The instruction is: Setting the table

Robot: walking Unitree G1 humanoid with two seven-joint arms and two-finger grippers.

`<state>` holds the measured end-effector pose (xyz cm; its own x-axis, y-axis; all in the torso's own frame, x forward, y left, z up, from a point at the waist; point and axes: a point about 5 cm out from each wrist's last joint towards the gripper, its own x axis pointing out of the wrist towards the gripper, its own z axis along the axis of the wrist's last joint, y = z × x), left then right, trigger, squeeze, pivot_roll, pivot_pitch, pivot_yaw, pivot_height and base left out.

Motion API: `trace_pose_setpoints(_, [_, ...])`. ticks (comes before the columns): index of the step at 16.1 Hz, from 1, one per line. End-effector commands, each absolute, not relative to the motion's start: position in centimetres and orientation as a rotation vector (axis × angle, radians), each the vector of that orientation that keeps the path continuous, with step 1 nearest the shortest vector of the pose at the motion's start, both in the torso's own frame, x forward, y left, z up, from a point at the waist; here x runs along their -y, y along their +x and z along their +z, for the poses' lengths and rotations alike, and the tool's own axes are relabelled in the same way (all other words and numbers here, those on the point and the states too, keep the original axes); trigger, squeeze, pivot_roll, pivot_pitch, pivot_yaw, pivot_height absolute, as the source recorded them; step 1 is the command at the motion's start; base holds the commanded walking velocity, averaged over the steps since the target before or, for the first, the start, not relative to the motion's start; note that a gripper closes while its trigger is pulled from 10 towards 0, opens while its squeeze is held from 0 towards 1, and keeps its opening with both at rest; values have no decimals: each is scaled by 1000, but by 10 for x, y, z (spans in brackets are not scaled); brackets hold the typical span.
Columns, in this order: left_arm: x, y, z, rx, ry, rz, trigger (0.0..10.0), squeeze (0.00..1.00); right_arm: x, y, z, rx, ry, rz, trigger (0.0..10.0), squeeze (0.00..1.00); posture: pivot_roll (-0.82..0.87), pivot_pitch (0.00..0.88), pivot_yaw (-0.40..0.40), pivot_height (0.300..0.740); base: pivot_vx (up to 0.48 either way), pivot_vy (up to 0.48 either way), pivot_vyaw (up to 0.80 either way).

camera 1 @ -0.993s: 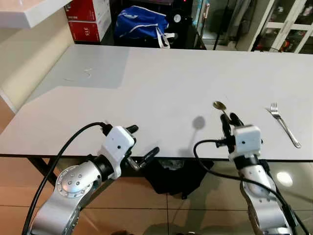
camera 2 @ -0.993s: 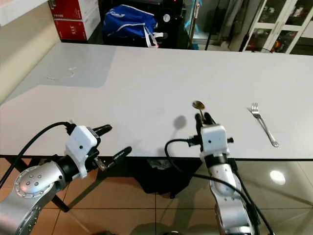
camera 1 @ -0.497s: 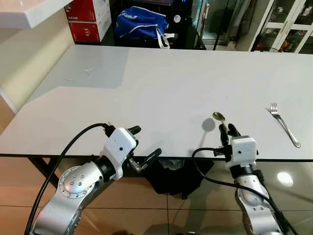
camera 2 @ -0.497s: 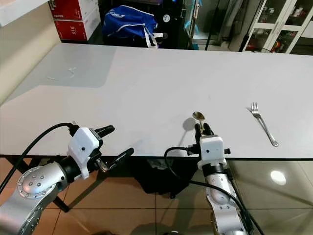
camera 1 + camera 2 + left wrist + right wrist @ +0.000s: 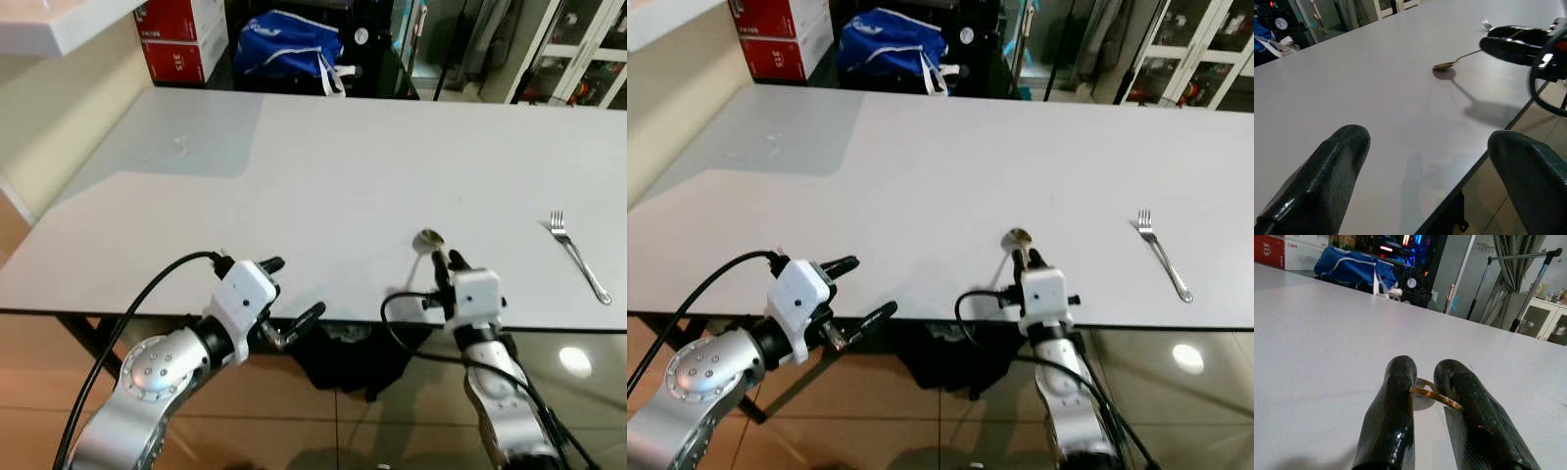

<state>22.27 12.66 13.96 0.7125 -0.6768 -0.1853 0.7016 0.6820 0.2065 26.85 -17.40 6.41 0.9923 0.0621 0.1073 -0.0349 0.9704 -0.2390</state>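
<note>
Right tool [image 5: 443,266] is clamping its 2 black fingers [image 5: 1396,396] on the handle of a gold spoon [image 5: 428,240] at the near edge of the white surface [image 5: 343,166], the bowl pointing away from the robot and sitting low over the top; whether it is touching cannot be told. Left tool [image 5: 284,294] is hanging spread and empty just off the near edge, its 2 fingers wide apart. A fork [image 5: 578,257] is lying well to the right of the spoon, near the same edge.

Judging by the layout, the spoon is being set down beside the fork as part of laying 1 place. The risk is the spot: so close to the edge, a released spoon could tip or slide off onto the tiled floor [image 5: 29,343]. The thin handle, pinched near its end, could also swivel between the fingers and land crooked.
</note>
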Motion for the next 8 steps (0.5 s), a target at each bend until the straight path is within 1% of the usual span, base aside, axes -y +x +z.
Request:
trace_pose_setpoints(1, [-124,222,139,-94,283,-783,10000,0,179,273,62,98,-236,31,10000,0,76,0,-31,740,0,0,0])
trace_pose_setpoints(8, [-126,219,139,-96,288,-781,10000,0,177,281,48,4,-215,9,10000,0,89,0,-40,740,0,0,0])
